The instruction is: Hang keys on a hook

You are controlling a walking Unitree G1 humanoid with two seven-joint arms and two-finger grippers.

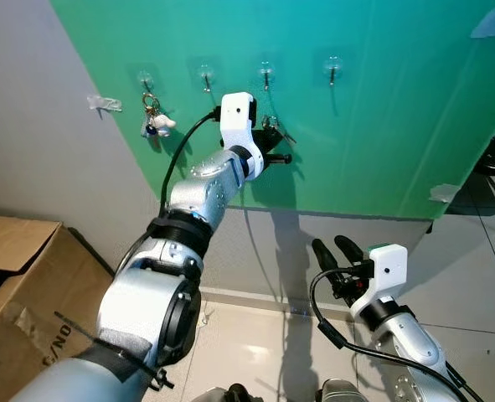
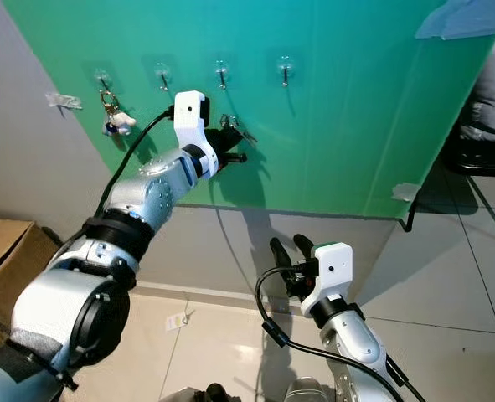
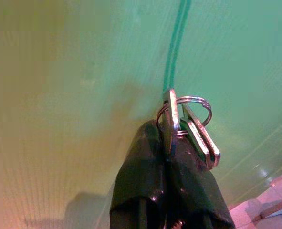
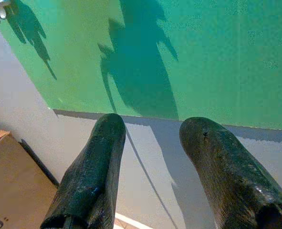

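My left gripper point(image 1: 272, 142) is raised against the green wall panel, shut on a bunch of silver keys point(image 3: 191, 129) on a ring. The keys point(image 1: 271, 126) hang just below the third hook point(image 1: 265, 75) from the left, a little apart from it. Several clear stick-on hooks run in a row across the panel. The leftmost hook point(image 1: 146, 80) carries a keychain with a small white toy point(image 1: 157, 122). My right gripper point(image 1: 337, 253) hangs low in front of the grey wall base, fingers point(image 4: 90, 181) open and holding nothing.
A cardboard box point(image 1: 17, 293) stands on the floor at the left. The second hook point(image 1: 205, 75) and fourth hook point(image 1: 332, 70) are bare. A dark chair point(image 2: 482, 159) with a person's lap on it sits at the right edge. Tiled floor lies below.
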